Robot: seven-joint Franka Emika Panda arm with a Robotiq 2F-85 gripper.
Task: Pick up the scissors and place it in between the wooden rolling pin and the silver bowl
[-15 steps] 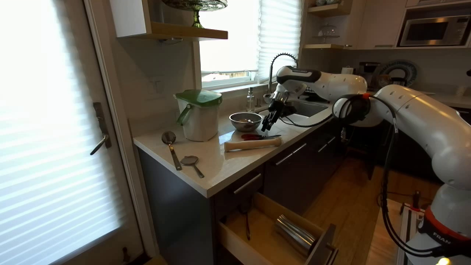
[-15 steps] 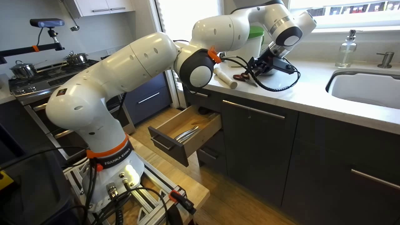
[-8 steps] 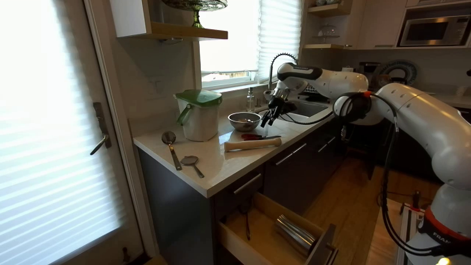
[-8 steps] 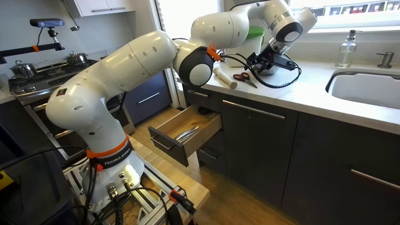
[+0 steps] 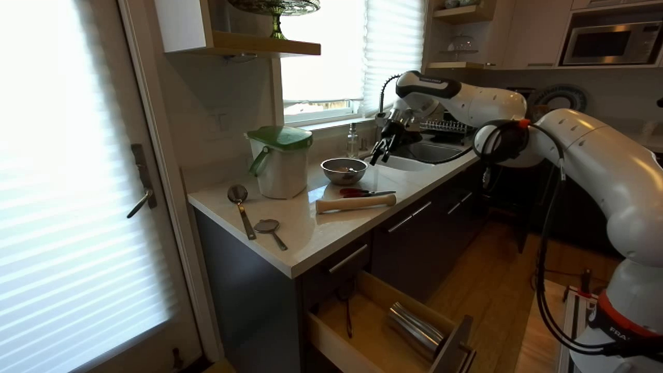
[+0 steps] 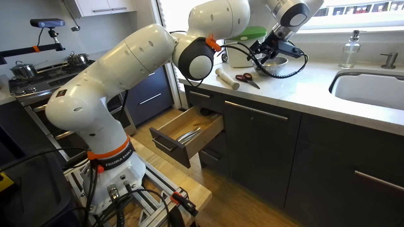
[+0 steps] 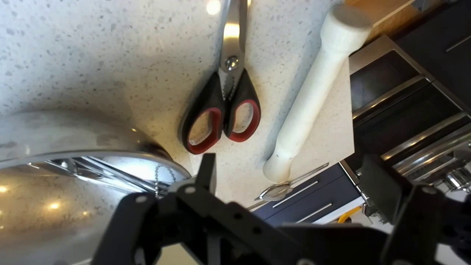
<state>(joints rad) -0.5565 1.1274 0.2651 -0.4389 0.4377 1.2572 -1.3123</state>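
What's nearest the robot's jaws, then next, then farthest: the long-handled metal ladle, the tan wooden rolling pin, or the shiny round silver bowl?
In an exterior view:
1. The silver bowl, just left of the jaws.
2. The rolling pin, past the black-and-red scissors.
3. The ladle, far left in the picture.

Scissors [image 7: 232, 63] and silver bowl [image 7: 73, 133] — both only partly within the wrist view.

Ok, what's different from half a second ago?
The hand has risen, empty, farther above the counter in both exterior views, so more of the silver bowl shows in an exterior view. Nothing was taken hold of or let go. The scissors, wooden rolling pin and silver bowl stayed put, with the scissors lying between the other two.
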